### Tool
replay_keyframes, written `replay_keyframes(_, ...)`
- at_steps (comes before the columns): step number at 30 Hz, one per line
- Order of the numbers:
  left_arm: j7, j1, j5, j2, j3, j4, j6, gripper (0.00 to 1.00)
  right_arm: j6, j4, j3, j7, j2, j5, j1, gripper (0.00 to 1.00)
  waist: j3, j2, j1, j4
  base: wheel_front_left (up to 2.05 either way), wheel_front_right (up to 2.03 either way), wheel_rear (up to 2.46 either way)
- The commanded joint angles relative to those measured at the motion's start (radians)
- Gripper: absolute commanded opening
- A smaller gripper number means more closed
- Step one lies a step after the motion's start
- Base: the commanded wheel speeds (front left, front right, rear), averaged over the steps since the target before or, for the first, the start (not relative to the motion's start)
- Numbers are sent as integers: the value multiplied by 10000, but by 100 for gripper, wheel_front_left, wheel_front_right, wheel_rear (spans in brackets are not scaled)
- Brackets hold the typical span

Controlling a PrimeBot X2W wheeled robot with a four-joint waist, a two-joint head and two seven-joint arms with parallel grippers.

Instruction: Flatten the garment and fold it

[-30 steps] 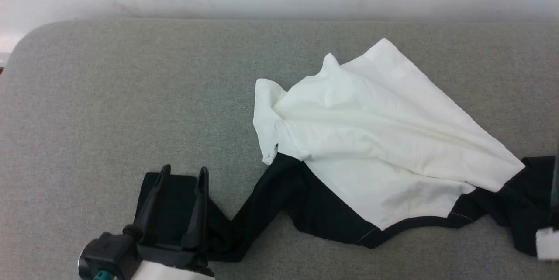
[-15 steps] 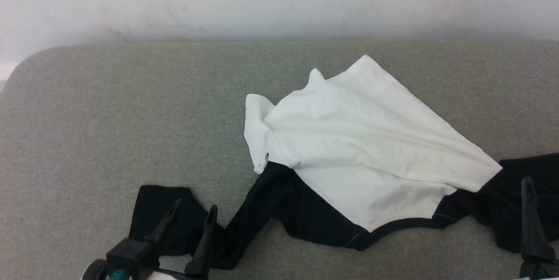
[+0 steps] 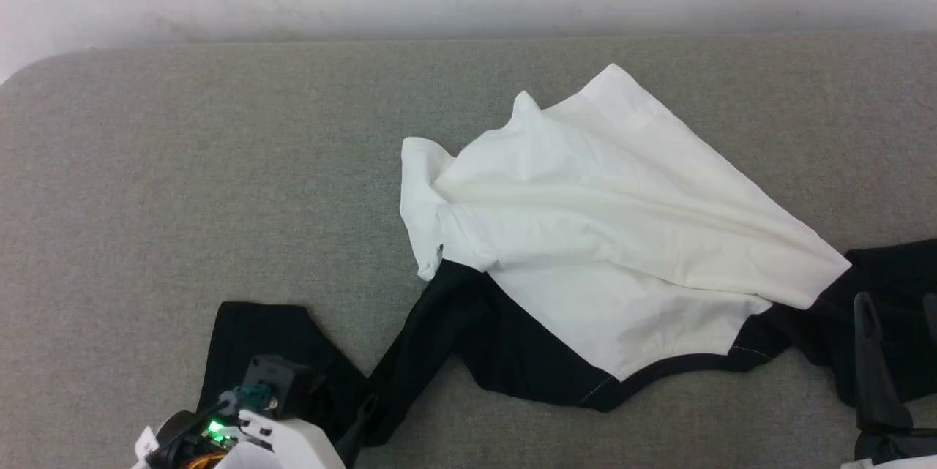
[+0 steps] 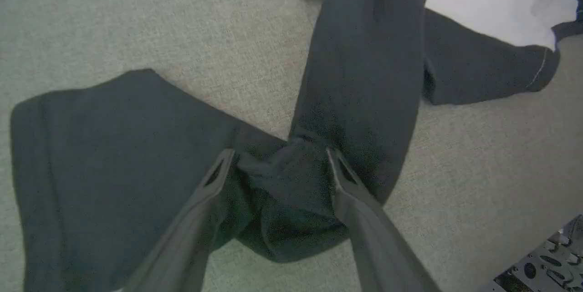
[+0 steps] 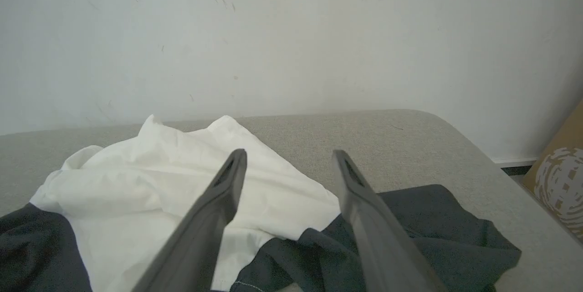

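My left gripper (image 4: 280, 157) angles down, fingers spread astride the white black-sleeved cloth shirt (image 3: 607, 198); my right gripper (image 5: 289, 157) hovers above it, fingers apart.

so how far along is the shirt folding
Nothing looks done: the thin white cloth shirt with black sleeves lies crumpled on the grey padded surface. In hand: the open left gripper straddles a bunched sleeve bend; the open right gripper hovers over the other sleeve. Flattening and every fold remain.

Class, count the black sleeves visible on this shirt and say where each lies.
2. One sleeve lies bent at the head view's lower left, by the left gripper; the other sleeve lies at its right edge, partly cut off.
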Motion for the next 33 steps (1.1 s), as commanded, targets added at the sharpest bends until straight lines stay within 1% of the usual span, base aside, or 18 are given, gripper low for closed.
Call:
replay_keyframes(1,72,-202,-74,-38,-52,163,-67,100,-9,3,40,32,21,34,-141,100,51,0,-1,-37,0,0,0)
replay_keyframes(3,298,-367,-60,-44,-227,630,-148,100,-9,1,58,76,21,23,-185,100,64,0,-1,-69,0,0,0)
replay_keyframes(4,380,-440,-54,-39,-308,861,-197,52,-9,-8,58,104,21,15,-199,100,67,0,-1,-88,0,0,0)
replay_keyframes(5,402,-518,-6,-12,-379,1060,-243,0,-9,-19,60,131,22,3,-214,100,68,0,-1,-113,0,0,0)
replay_keyframes(7,380,-596,-58,-44,-493,1393,-341,0,-9,-36,55,180,22,-19,-230,100,56,0,-1,-152,0,0,0)
replay_keyframes(10,-164,-722,-252,-272,-348,1457,-338,0,-9,-79,5,243,22,-21,-222,100,24,0,-1,-158,0,0,0)
replay_keyframes(12,-647,-848,-310,-319,-11,1274,-181,0,-9,-94,-40,272,22,-2,-223,100,4,0,-1,-123,0,0,0)
replay_keyframes(14,-1074,-984,-364,-235,491,970,52,0,-9,-110,-31,296,22,19,-238,100,-1,0,-1,-66,0,0,0)
replay_keyframes(16,-1410,-1144,-344,43,1115,619,304,0,-9,-133,-12,310,22,39,-267,100,32,0,-1,0,0,0,0)
replay_keyframes(19,-1665,-1371,-327,647,2102,282,609,0,-9,-174,13,327,22,42,-330,100,183,0,-1,92,0,0,0)
replay_keyframes(20,-1656,-1416,-326,905,2395,254,652,0,-9,-182,26,328,22,28,-366,100,262,0,-1,109,0,0,0)
replay_keyframes(24,-1795,-1566,-675,1552,3479,641,720,0,-9,-223,7,343,22,-40,-507,100,611,0,-1,130,0,0,0)
replay_keyframes(27,-2112,-1638,-646,1800,3892,1189,801,0,-9,-259,-1,393,22,-119,-609,100,901,0,-1,115,0,0,0)
replay_keyframes(30,-2363,-1747,-742,1625,3869,1763,799,0,-9,-280,-19,422,22,-169,-703,100,1154,0,-1,139,0,0,0)
replay_keyframes(33,-2656,-1938,-896,1195,3669,2231,781,1,-9,-260,21,450,22,-204,-791,100,1313,0,-1,180,0,0,0)
